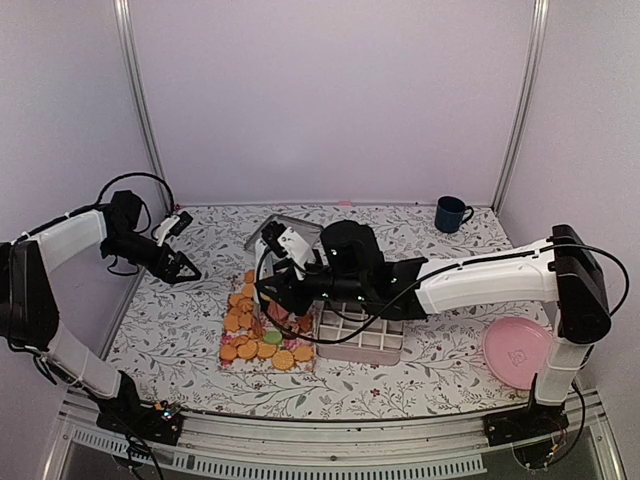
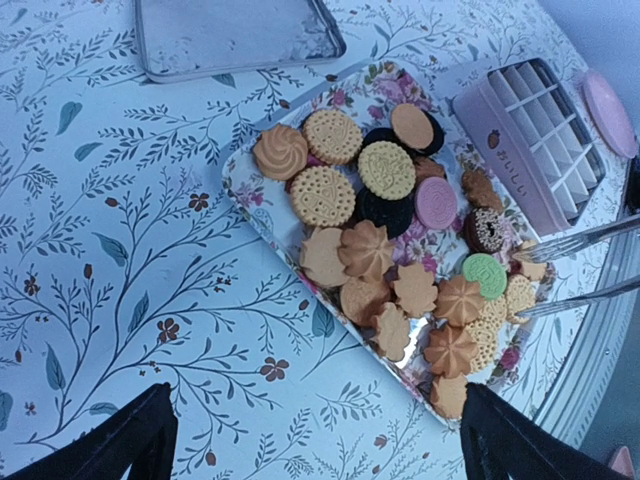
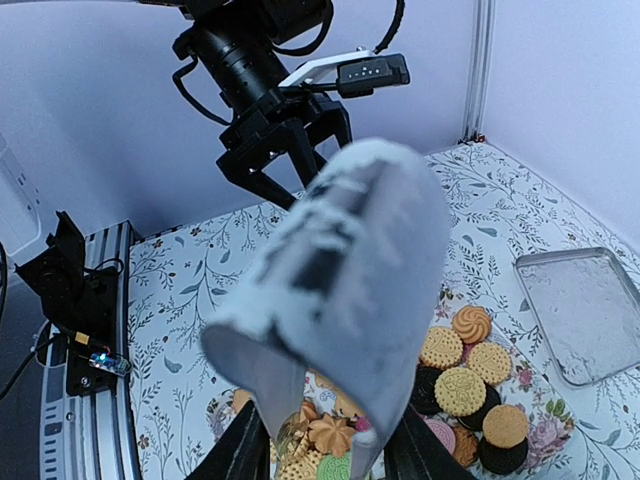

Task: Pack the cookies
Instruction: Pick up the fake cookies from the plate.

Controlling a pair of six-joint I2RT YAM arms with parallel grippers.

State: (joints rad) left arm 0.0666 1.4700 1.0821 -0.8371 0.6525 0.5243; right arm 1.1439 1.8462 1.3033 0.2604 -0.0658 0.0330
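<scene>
Right gripper [image 3: 330, 440]: jaws closed on tongs [image 2: 585, 238]. Their grey-white wrapped body, out of focus, fills the gap between the black fingers. Their two metal arms reach over the near end of the floral tray [image 2: 243, 190].

Left gripper [image 2: 312, 400]: jaws spread wide and holding nothing, above the leaf-print tablecloth [image 2: 120, 250] beside the tray.

Writing: the pink divided box [image 2: 500, 135] just beside the tray bears a strawberry mark and a line of brown characters, not surely legible.

Cookies [image 2: 385, 235]: all heaped on the floral tray. There are golden perforated rounds, swirls and leaf shapes, dark chocolate sandwiches, one pink [image 2: 436, 202] and one green [image 2: 483, 270].

Beyond these: a metal lid [image 2: 235, 35], a pink plate [image 1: 517, 352] and a blue mug [image 1: 452, 213].
</scene>
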